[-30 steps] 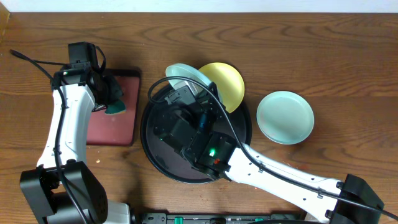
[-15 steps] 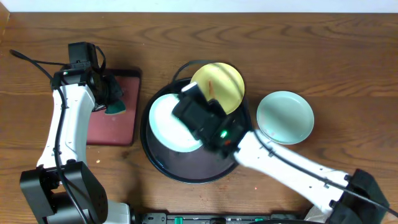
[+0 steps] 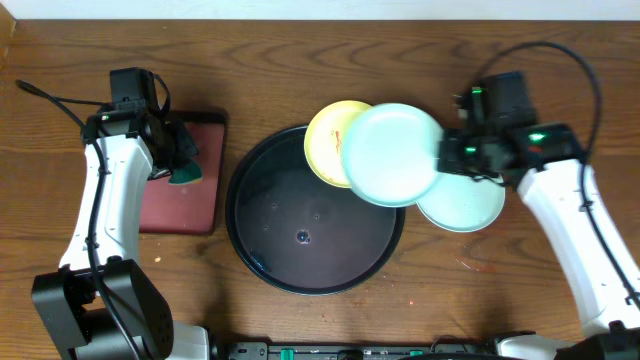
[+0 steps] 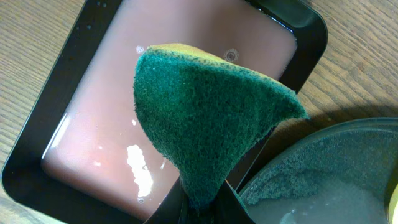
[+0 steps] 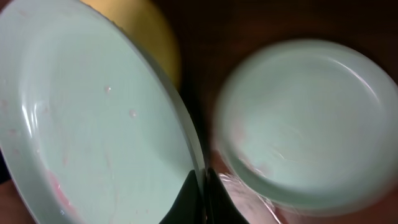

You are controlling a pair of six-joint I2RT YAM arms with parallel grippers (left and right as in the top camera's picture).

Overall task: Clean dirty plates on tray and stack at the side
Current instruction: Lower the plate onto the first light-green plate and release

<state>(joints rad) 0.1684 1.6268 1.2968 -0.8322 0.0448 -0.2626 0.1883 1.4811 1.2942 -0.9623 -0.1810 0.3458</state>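
Left arm: white link rising from its base at the near left edge of the overhead view, bent at the wrist.
Left gripper: points toward the table's middle, fingers closed on a green sponge.
Right arm: white link reaching up from the near right corner, green light lit near the wrist.
Right gripper: points left, fingers pinched on the rim of a mint plate.

A raised mint plate overlaps the smeared yellow plate on the black tray and a second mint plate.
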